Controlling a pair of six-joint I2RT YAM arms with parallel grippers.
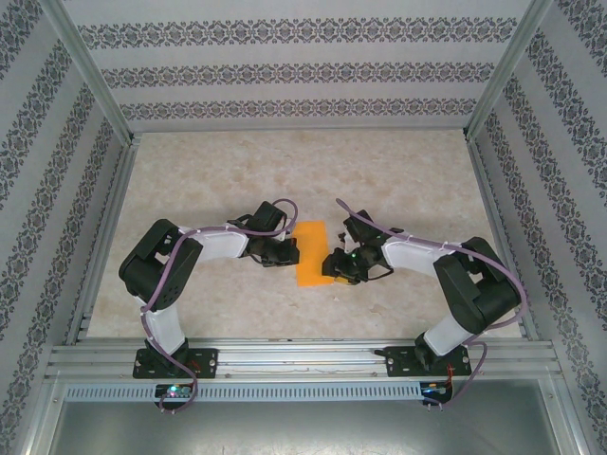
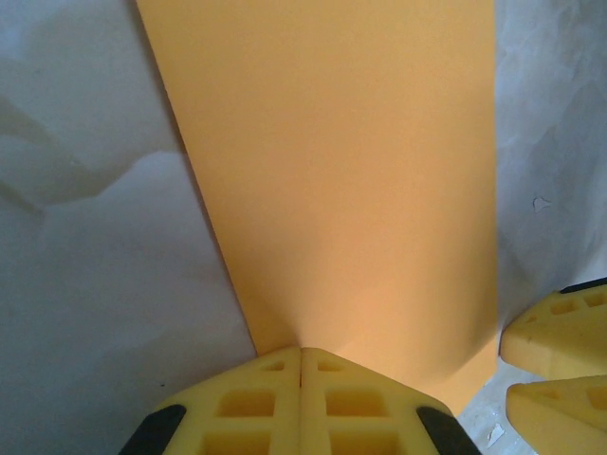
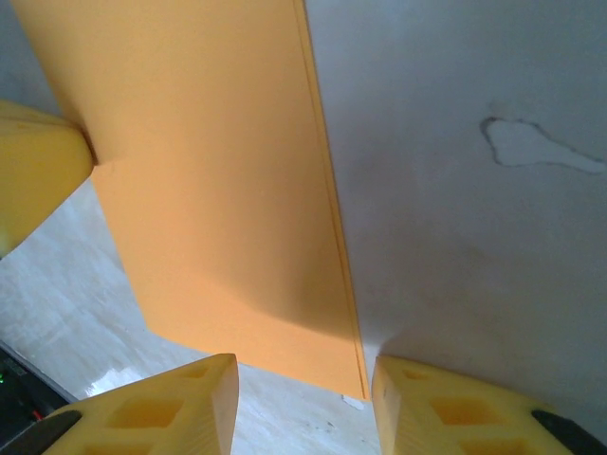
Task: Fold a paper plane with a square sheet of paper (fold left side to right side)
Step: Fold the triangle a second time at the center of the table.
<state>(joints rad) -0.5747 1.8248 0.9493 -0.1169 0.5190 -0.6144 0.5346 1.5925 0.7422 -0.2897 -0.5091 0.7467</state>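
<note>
The square sheet of paper [image 1: 311, 248] lies doubled into a narrow strip on the surface [image 1: 237, 171] at frame centre. The left gripper [image 1: 285, 252] reaches in low, jaws together at its left edge. The right gripper [image 1: 334, 265], jaws apart, straddles its lower right corner. The next move is probably firming the crease.

Pale mottled table [image 1: 237, 180], folded orange paper [image 1: 309, 256] lying mid-table

Bright orange paper [image 1: 311, 254], yellow jaws, beige mottled table [image 1: 285, 171], grey floral-striped walls [image 1: 285, 71]
</note>
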